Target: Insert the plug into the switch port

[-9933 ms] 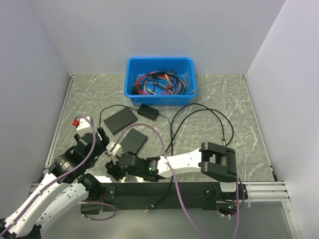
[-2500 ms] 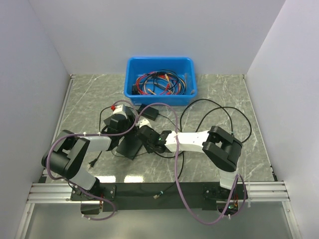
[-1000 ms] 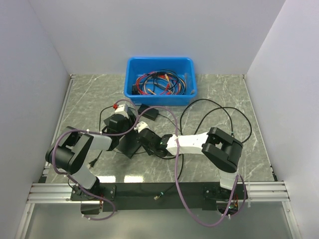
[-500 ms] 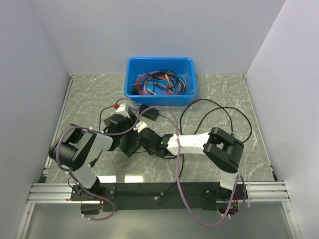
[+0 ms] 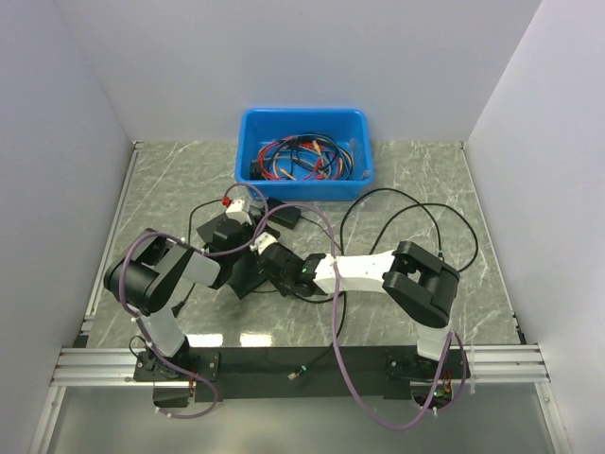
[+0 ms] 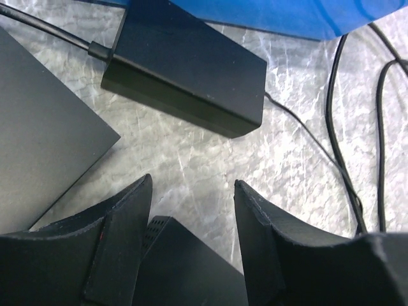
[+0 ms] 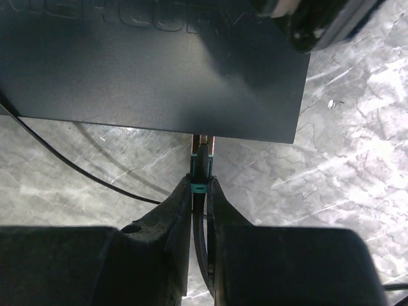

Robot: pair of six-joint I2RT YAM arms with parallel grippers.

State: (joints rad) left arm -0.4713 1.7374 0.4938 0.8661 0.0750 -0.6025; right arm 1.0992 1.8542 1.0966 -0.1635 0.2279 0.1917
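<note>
Starting from the near edge of the marble-patterned table [image 5: 425, 180], the right gripper [image 7: 201, 183] is found clamped on the plug [image 7: 201, 166], which is pinched between both fingers just behind its brass-coloured tip. The thin black cable [image 7: 203, 239] is seen running back between the fingers. The tip is pressed against the near edge of the switch [image 7: 146, 70], a flat black box; whether it is seated in a port cannot be told from the wrist view.

Beyond it, the left gripper [image 6: 191, 186] is observed with its jaws spread, set astride a vented corner of a black box, nothing being grasped. A second black box [image 6: 38, 153] is noted to the left of it, lying flat. Farther on, a brick-shaped adapter [image 6: 185, 70] is recorded resting on the table, just in front of the blue bin [image 5: 253, 132], in which red, blue and black cables [image 5: 302, 159] are tangled.
</note>
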